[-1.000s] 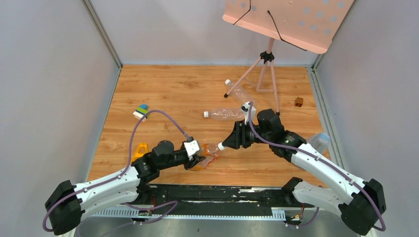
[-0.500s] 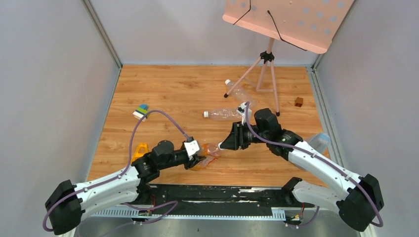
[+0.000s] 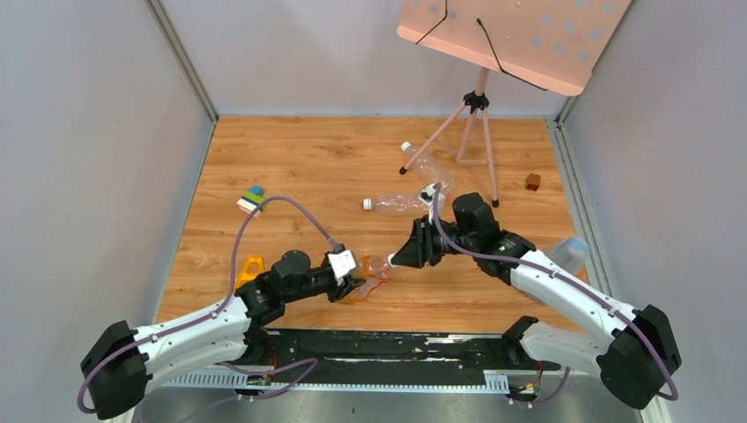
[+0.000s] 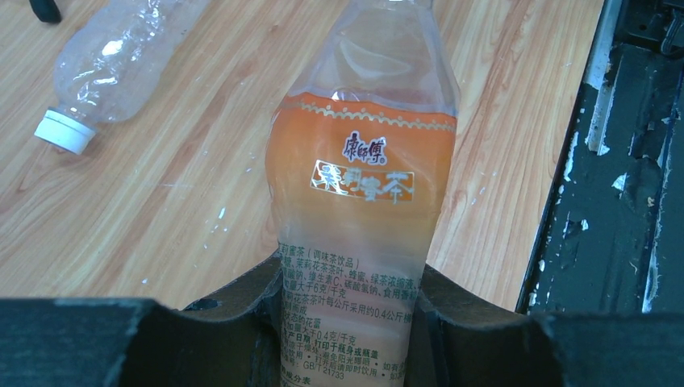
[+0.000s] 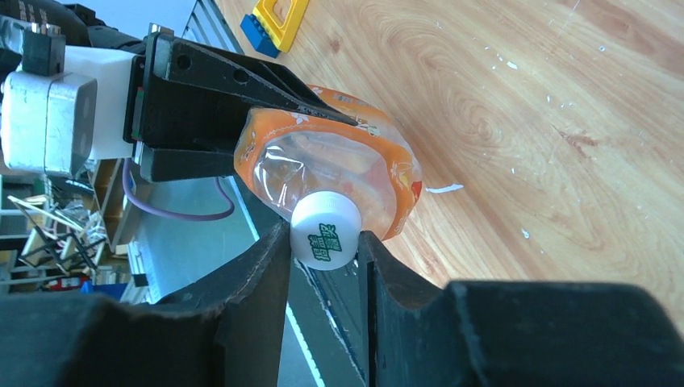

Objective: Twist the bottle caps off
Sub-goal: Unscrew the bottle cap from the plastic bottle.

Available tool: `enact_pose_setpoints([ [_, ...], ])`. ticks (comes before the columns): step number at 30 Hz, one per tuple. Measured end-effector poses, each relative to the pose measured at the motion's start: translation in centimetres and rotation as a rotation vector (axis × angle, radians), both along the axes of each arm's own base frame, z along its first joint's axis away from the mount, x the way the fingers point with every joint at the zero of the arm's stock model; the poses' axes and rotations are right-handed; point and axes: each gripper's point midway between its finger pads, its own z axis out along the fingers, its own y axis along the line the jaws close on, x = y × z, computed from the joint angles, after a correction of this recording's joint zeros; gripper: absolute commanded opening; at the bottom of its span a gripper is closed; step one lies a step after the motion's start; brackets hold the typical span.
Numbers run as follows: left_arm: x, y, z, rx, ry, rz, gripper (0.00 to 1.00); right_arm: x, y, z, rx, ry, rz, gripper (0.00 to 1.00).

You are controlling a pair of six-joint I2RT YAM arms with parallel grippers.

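One white cap [image 5: 325,230] in the right claw [image 5: 323,242] hides the bottle [image 5: 323,161] neck.

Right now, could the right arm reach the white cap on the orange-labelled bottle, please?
Likely yes: the right gripper is shut on the white cap while the left gripper clamps the orange-labelled bottle.

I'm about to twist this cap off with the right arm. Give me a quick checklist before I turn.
1. Body hold: left pincer clamped on the orange-label bottle: ok.
2. Cap grip: right pincer shut on the white cap: ok.
3. Centring: cap sits between both fingers, not off to one side: ok.
4. Cap on the bottle's top: ok. Thread tightness: cannot tell.
5. Surroundings: clear bottle lies on the table, apart from the held one: ok.
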Motion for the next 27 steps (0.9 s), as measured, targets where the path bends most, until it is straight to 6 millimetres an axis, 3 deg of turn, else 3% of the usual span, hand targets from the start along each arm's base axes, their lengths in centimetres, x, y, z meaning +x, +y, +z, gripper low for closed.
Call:
enact_pose_setpoints([
  [4,0.08,-0.01,-0.1,-0.012,-0.006,0.006,0.0,0.07,-0.09,-0.09,0.008,-0.062,0.018,0.0],
  [9,0.46,-0.05,0.01,-0.051,-0.031,0.026,0.0,0.33,0.15,0.31,0.02,-0.161,0.067,0.0],
  [16,0.42,-0.21,-0.56,-0.038,-0.021,0.018,0.0,-0.37,-0.4,-0.52,0.03,-0.434,0.214,0.0],
  [25,0.5,-0.59,-0.01,-0.056,-0.044,0.002,0.0,0.01,-0.65,-0.14,0.003,-0.733,0.354,0.0],
  [27,0.6,-0.54,0.0,-0.053,-0.051,0.004,0.0,0.08,-0.64,-0.15,-0.002,-0.761,0.365,0.08],
])
